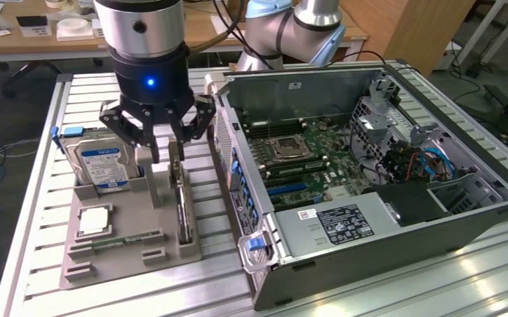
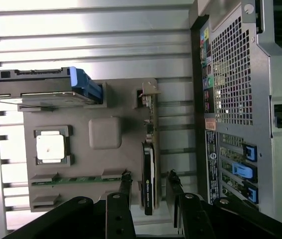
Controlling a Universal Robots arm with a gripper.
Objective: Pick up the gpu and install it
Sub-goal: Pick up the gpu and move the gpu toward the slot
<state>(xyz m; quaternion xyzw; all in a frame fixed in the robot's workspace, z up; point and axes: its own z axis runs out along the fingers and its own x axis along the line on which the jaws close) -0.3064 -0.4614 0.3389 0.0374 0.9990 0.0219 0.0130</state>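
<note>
Over the gray parts tray (image 1: pixel 117 264) (image 2: pixel 121 164), I am holding the gripper (image 1: pixel 167 148) (image 2: pixel 148 175) with its fingers partly open. They are straddling the gpu (image 1: pixel 181 205) (image 2: pixel 149 162) and gripping nothing, though a pad may be brushing the card; I cannot quite tell. The gpu is standing on edge in a slot along the tray's side nearest the open computer case (image 1: pixel 465 218) (image 2: pixel 235 74). The hard drive (image 1: pixel 104 162) (image 2: pixel 46 87) is sitting upright at the tray's opposite side, well apart from the gripper.
</note>
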